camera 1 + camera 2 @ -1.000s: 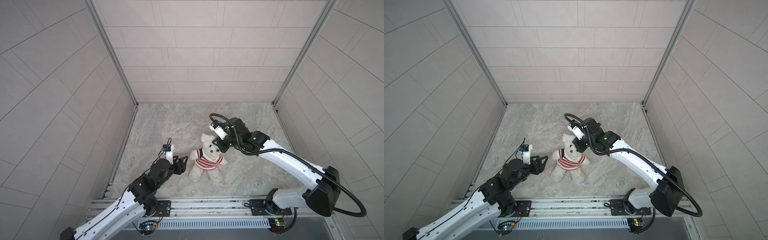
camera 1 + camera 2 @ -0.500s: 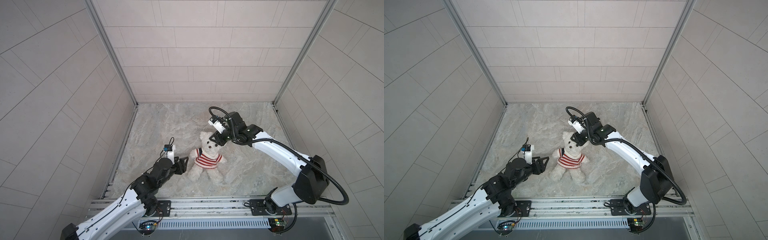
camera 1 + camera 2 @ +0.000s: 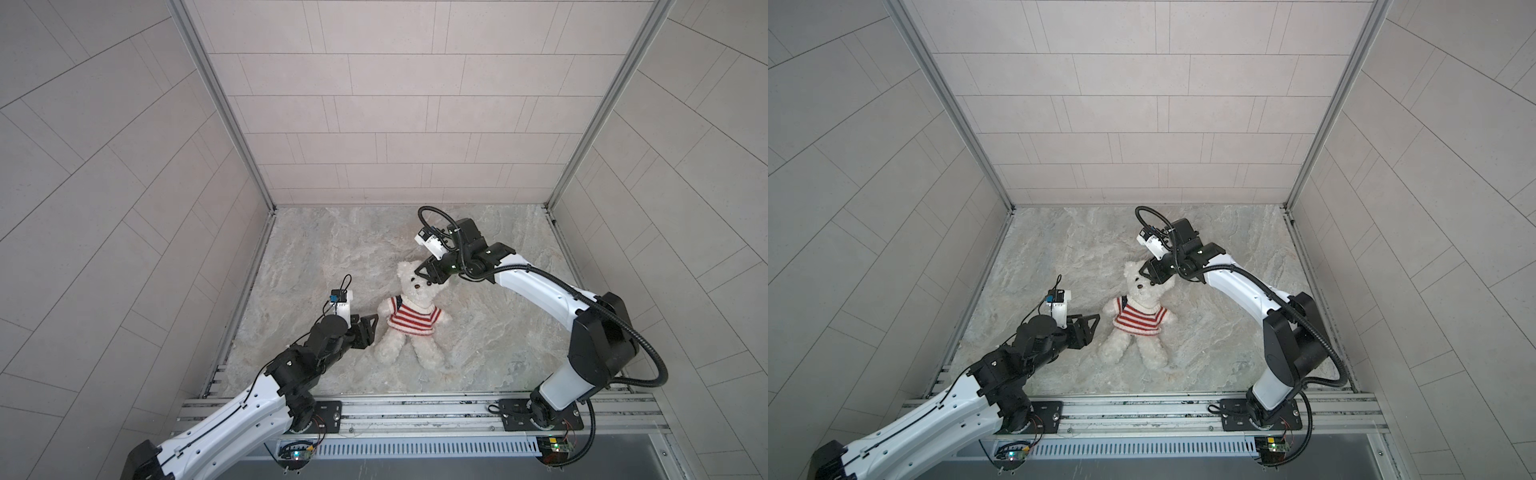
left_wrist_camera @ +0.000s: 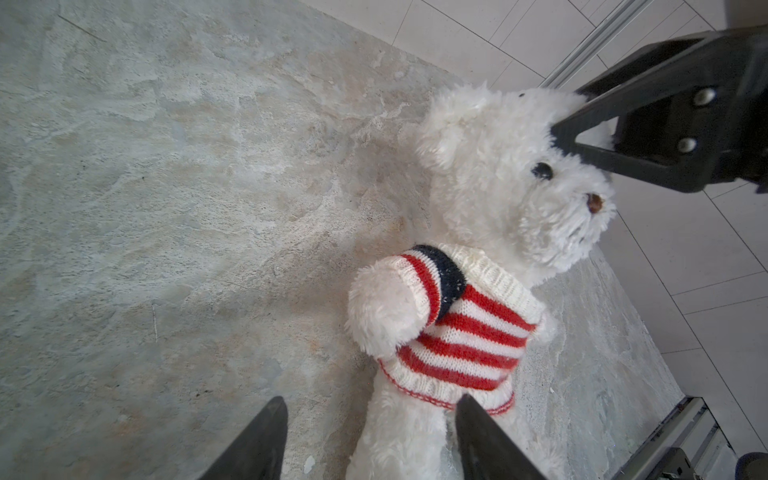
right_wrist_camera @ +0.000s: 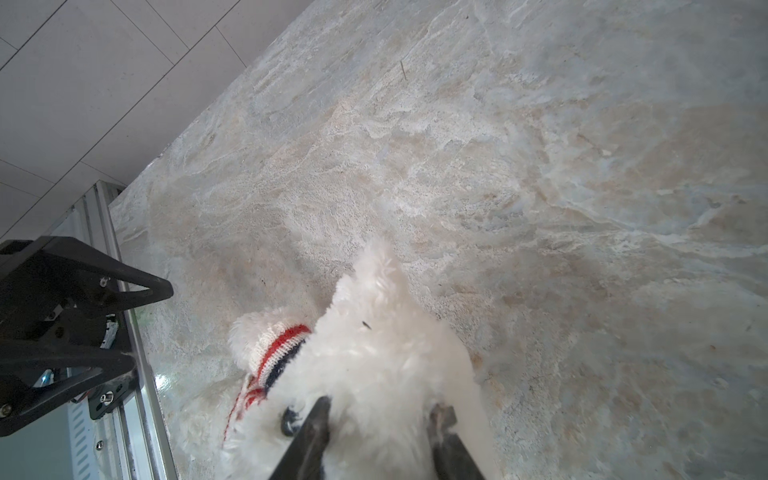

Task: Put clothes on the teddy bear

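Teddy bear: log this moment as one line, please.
teddy bear: on back on table, striped sweater on | left gripper: open, empty, beside bear | right gripper: jaws astride bear's head, grip unclear

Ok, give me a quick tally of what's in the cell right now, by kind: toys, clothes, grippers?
Plush toys: 1, the teddy bear
Garments: 1, the striped sweater, worn on the bear
Grippers: 2, the left gripper and the right gripper
Total: 4
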`<action>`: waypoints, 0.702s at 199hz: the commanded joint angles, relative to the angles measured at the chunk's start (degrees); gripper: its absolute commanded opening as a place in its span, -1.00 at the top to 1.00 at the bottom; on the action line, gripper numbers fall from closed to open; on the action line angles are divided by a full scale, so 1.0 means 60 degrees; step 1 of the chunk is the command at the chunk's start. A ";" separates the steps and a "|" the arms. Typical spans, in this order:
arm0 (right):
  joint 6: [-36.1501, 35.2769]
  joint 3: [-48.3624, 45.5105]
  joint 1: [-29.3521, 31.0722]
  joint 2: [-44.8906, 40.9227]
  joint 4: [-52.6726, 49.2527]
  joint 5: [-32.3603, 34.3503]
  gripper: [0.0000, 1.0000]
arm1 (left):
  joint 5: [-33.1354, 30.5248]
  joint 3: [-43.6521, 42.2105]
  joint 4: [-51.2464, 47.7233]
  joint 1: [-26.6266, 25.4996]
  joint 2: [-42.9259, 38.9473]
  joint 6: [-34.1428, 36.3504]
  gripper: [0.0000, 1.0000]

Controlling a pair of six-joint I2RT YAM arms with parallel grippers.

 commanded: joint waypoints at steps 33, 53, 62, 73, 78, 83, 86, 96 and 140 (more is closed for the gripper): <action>-0.0553 0.0777 -0.0394 0.1145 -0.0065 -0.1176 0.25 | -0.0061 0.0054 0.0218 0.0054 0.0029 0.0138 -0.35; -0.0819 0.1038 -0.0555 0.1541 -0.0065 -0.1460 0.25 | -0.0111 0.0116 0.0217 0.0055 0.0131 0.0174 -0.35; -0.0908 0.1180 -0.0620 0.1737 -0.0089 -0.1529 0.24 | -0.0128 0.0154 0.0204 0.0055 0.0159 0.0211 -0.36; -0.1010 0.1375 -0.0723 0.1979 -0.0112 -0.1659 0.24 | -0.0169 0.0201 0.0176 0.0058 0.0221 0.0246 -0.36; -0.1023 0.1437 -0.0780 0.2090 -0.0109 -0.1705 0.24 | -0.0184 0.0216 0.0174 0.0055 0.0231 0.0258 -0.36; -0.1013 0.1496 -0.0825 0.2187 -0.0087 -0.1731 0.24 | -0.0199 0.0219 0.0174 0.0055 0.0242 0.0258 -0.36; -0.0988 0.1526 -0.0851 0.2256 -0.0068 -0.1736 0.23 | -0.0210 0.0219 0.0185 0.0056 0.0267 0.0251 -0.36; -0.0985 0.1688 -0.0865 0.2428 -0.0124 -0.1725 0.21 | -0.0179 0.0234 0.0208 0.0064 0.0328 0.0218 -0.36; -0.0910 0.2181 -0.0904 0.2879 -0.0309 -0.1729 0.05 | -0.0084 0.0306 0.0204 0.0054 0.0581 0.0258 -0.37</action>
